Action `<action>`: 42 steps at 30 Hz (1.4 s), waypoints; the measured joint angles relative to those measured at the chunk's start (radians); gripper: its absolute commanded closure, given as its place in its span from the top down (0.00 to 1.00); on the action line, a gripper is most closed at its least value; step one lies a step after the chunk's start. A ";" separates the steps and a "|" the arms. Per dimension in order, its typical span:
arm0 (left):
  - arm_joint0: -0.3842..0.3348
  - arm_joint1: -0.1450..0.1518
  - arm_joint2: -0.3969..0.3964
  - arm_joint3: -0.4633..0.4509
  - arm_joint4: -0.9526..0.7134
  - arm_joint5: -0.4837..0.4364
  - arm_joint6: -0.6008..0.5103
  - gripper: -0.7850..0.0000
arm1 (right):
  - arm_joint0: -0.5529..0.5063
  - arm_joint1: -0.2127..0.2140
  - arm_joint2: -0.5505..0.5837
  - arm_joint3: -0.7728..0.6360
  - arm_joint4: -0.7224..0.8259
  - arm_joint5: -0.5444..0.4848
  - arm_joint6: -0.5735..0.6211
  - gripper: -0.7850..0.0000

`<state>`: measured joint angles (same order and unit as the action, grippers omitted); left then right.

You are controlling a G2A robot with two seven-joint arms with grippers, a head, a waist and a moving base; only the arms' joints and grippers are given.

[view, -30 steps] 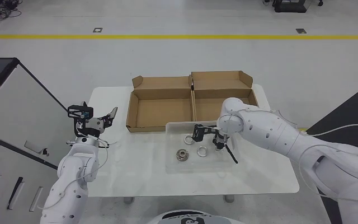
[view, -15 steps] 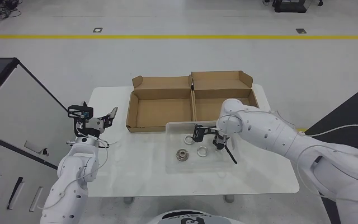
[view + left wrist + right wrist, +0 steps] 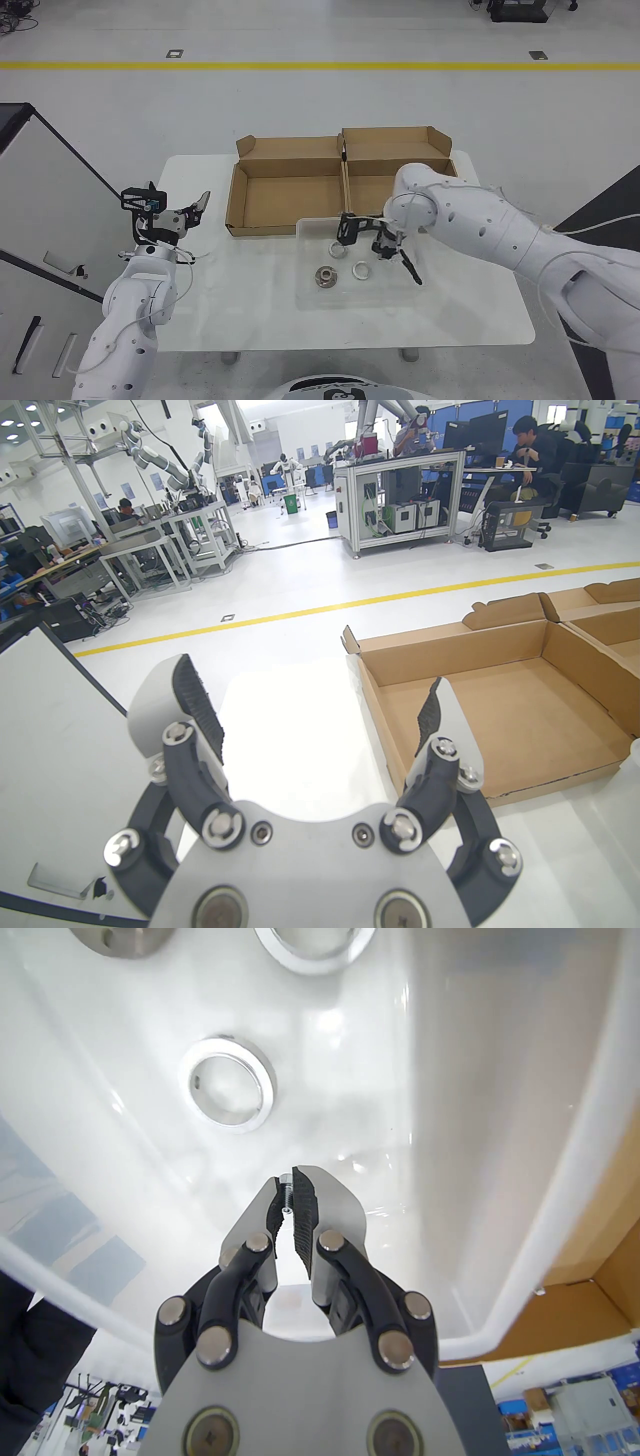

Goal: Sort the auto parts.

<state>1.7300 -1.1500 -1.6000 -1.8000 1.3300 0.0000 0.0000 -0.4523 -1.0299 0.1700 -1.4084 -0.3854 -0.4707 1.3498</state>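
Now: right gripper (image 3: 290, 1183) low inside the clear tray (image 3: 500, 1078), fingers pressed on a small screw (image 3: 286, 1192).
Screw sits between the pads, above the tray floor. Nearest ring (image 3: 227, 1085) lies just ahead, apart from the fingertips; a second ring (image 3: 315, 948) and a flanged hub (image 3: 125, 940) lie farther on. Tray rim curves close on the cardboard side, with the right box (image 3: 372, 195) just beyond and the left box (image 3: 285, 200) beside it. Left gripper (image 3: 310, 672) hangs spread wide and holding nothing, off the table's (image 3: 250, 300) left edge, near the left box. Since a second ago the right arm has drawn slightly toward the boxes; rings, hub and left arm unmoved.
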 measured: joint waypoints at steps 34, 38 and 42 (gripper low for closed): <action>0.000 0.000 0.000 0.000 0.000 0.000 0.000 1.00 | 0.119 0.209 0.005 -0.073 0.090 -0.543 -0.561 0.00; 0.000 0.000 0.000 0.000 0.000 0.000 0.000 1.00 | 0.140 0.212 0.008 -0.107 0.072 -0.542 -0.613 0.00; 0.000 0.000 0.000 0.000 0.000 0.000 0.000 1.00 | 0.153 0.214 0.001 -0.136 0.036 -0.542 -0.698 0.00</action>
<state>1.7300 -1.1500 -1.6000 -1.8000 1.3300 0.0000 0.0000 -0.2997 -0.8160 0.1710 -1.5446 -0.3491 -1.0122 0.6518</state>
